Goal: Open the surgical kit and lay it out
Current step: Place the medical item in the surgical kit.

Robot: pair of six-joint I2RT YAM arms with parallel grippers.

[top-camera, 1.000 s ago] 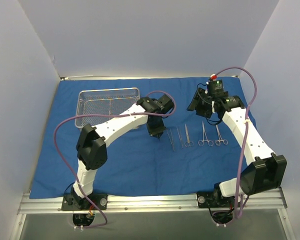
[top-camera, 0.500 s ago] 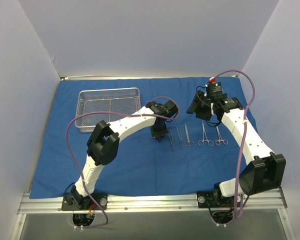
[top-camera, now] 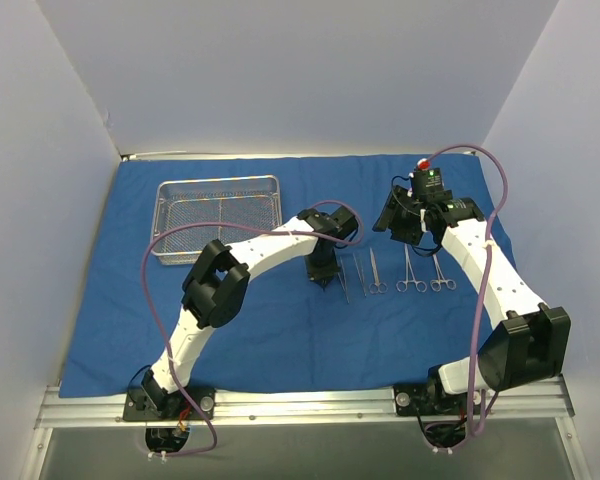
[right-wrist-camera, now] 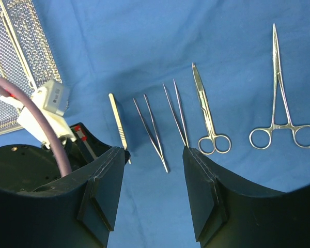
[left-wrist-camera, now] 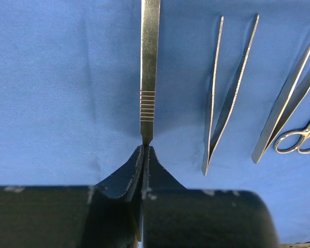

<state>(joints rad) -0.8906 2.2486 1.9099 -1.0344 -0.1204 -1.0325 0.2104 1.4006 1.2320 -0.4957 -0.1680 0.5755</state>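
Your left end effector [left-wrist-camera: 145,150] pinches the scalpel handle [left-wrist-camera: 149,62] by its tip, aligning it beside the tweezers [left-wrist-camera: 208,152]; your right end effector [right-wrist-camera: 153,155] hangs half-open, empty.

Bright, even and diffuse from overhead. Only soft, short shadows on the blue cloth [top-camera: 100,300]. Pale sheen along the flat steel handle [left-wrist-camera: 150,62] and neighbouring instruments [right-wrist-camera: 204,116]. Sharp throughout, save the dark, soft-edged left gripper [left-wrist-camera: 145,151] and right gripper [right-wrist-camera: 153,155] low in the wrist views.
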